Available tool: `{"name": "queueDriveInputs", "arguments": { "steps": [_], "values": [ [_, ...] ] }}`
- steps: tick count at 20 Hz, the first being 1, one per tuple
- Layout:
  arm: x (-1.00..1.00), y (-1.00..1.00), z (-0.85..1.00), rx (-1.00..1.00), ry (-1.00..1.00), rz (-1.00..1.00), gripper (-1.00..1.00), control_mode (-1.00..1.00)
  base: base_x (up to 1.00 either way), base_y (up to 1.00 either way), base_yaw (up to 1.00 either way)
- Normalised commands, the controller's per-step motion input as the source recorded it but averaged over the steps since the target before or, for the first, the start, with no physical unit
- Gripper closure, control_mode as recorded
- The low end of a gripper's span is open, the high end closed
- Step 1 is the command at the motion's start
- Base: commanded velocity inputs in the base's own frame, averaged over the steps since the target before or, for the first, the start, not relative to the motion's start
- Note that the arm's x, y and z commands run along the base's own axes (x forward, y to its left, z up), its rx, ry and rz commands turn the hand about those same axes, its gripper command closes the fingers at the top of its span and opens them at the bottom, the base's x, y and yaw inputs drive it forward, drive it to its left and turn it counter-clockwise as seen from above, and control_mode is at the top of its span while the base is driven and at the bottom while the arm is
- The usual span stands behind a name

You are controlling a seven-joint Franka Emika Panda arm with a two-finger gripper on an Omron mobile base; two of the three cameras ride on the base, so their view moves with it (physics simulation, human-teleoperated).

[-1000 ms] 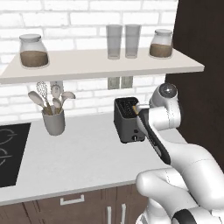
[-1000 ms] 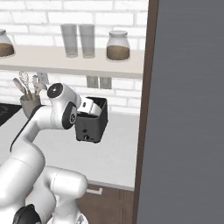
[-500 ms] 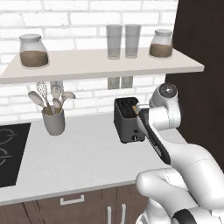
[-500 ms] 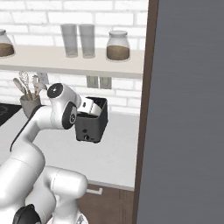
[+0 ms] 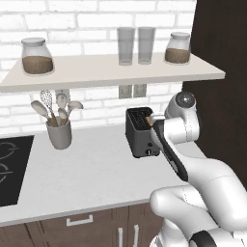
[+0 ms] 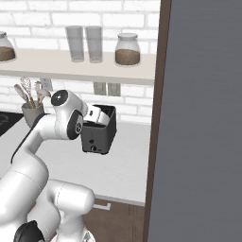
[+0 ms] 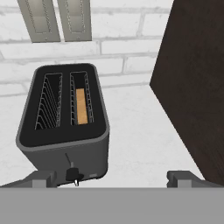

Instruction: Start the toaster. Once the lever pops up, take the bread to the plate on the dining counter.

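The dark grey toaster (image 5: pixel 141 133) (image 6: pixel 99 136) stands on the white worktop by the brick wall. In the hand view the toaster (image 7: pixel 65 131) is seen from above, and the tan bread (image 7: pixel 82 106) sits deep in its right slot. Its small dark lever (image 7: pixel 72 173) is low on the narrow near face. My gripper (image 7: pixel 113 178) hovers just above and in front of that face, open, with nothing between its fingertips (image 7: pixel 43 178). From the base views the hand (image 5: pixel 157 120) (image 6: pixel 96 115) hangs over the toaster's top. The plate and the dining counter are out of view.
A tall dark cabinet side (image 5: pixel 222 72) (image 7: pixel 197 87) stands right beside the toaster. A grey crock of utensils (image 5: pixel 59 134) and a black cooktop (image 5: pixel 9 169) lie to the left. A shelf (image 5: pixel 111 72) with jars and glasses hangs overhead.
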Motion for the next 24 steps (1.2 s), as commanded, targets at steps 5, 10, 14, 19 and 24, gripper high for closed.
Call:
{"name": "queueDriveInputs", "arguments": {
  "steps": [5, 10, 14, 19, 24],
  "values": [
    [0.00, 0.00, 0.00, 0.00, 0.00, 0.00, -1.00, -1.00, 0.00, 0.00, 0.00],
    [0.00, 0.00, 0.00, 0.00, 0.00, 0.00, -1.00, -1.00, 0.00, 0.00, 0.00],
    [0.00, 0.00, 0.00, 0.00, 0.00, 0.00, -1.00, -1.00, 0.00, 0.00, 0.00],
    [0.00, 0.00, 0.00, 0.00, 0.00, 0.00, -1.00, -1.00, 0.00, 0.00, 0.00],
    [0.00, 0.00, 0.00, 0.00, 0.00, 0.00, -1.00, -1.00, 0.00, 0.00, 0.00]
  ]
}}
